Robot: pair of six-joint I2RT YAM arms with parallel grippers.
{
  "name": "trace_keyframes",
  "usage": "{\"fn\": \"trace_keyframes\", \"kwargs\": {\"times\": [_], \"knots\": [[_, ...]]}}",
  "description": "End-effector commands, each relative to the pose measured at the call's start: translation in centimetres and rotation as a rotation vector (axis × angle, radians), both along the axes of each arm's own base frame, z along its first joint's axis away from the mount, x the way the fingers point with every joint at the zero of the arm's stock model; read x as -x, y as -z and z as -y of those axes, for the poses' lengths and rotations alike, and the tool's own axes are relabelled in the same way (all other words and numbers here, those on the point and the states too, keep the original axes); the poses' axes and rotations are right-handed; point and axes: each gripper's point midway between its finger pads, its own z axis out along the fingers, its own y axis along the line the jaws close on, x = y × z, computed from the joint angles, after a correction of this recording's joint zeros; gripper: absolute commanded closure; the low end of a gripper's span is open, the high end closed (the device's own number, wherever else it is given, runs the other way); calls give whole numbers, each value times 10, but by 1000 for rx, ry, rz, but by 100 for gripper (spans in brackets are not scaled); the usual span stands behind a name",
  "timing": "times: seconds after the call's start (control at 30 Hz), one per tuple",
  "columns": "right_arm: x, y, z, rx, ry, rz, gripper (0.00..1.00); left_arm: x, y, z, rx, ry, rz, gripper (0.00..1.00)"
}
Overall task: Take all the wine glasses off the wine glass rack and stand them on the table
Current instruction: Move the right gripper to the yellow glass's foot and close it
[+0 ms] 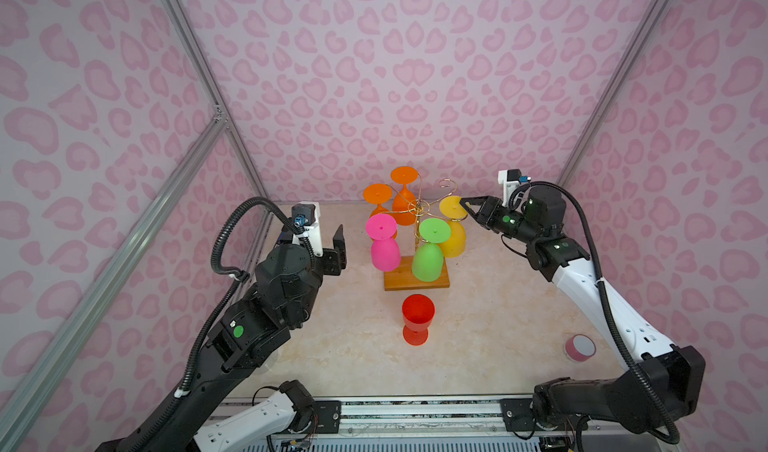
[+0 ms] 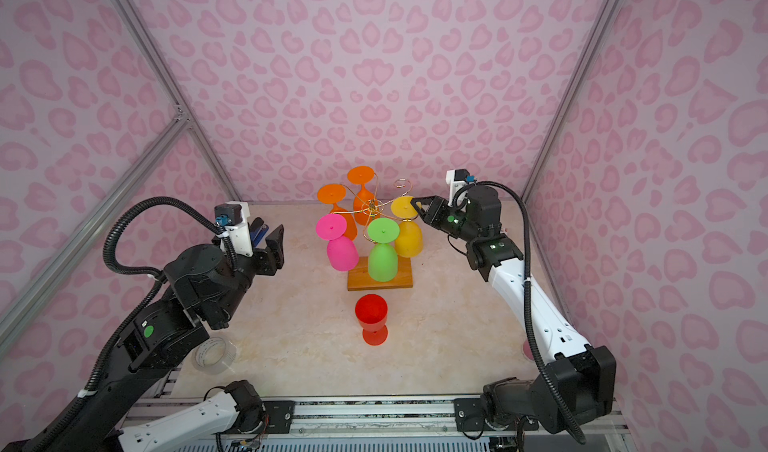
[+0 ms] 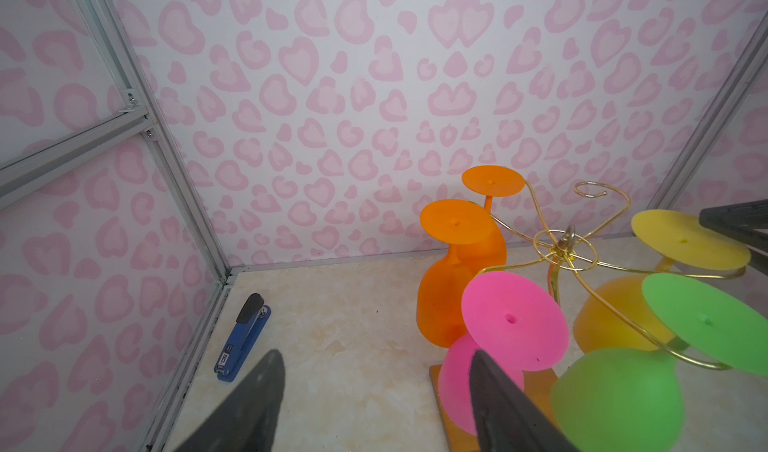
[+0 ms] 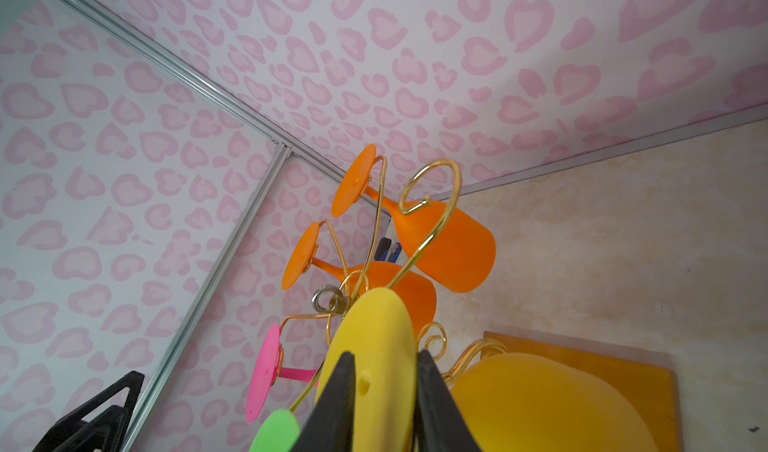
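Right wrist view is showing the right hand (image 4: 385,356) pinching the yellow glass (image 4: 540,404) by its foot; the glass is hanging on the rack (image 4: 602,354), not yet removed.

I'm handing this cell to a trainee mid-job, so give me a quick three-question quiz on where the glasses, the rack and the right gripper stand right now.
1. True or false: the red glass stands upright on the table, in front of the rack.
2. Whose foot sits between the right gripper's fingers? A pink, B yellow, C green.
3. How many glasses hang upside down on the rack?

Key
1. True.
2. B: the yellow glass, as the right wrist view shows.
3. Five: two orange glasses, the pink glass, the green glass and the yellow glass.
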Motion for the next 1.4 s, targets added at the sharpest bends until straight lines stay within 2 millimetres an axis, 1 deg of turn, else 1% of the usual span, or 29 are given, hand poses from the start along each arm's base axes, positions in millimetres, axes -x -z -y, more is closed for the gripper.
{"fn": "trace_keyframes", "kwargs": {"times": [0.0,0.37,0.47,0.5,0.63,0.8,0.93,1.07,1.23,1.37], "knots": [[1,-3,-3,-6,-19,8,78,0,-5,-1,25,-4,19,28],[3,-8,-8,-26,-53,0,92,-2,-3,-1,20,-10,16,28],[4,-11,-9,-31,-61,-1,97,-3,-2,-1,17,-9,13,28],[4,-11,-10,-31,-66,-1,100,-3,-2,-1,19,-8,14,28],[4,-13,-10,-64,-71,-4,100,-4,-1,1,14,-4,9,28],[5,-22,-12,-115,-93,2,100,-7,0,3,4,2,-1,29],[4,-31,-5,-171,-88,15,100,-8,1,6,0,12,-6,29],[5,-37,7,-209,-77,22,100,-10,1,9,1,21,-11,29],[12,-38,17,-211,-62,25,100,-12,2,12,-4,29,-16,29],[17,-36,17,-213,-72,20,100,-14,2,14,-8,34,-19,29]]}}
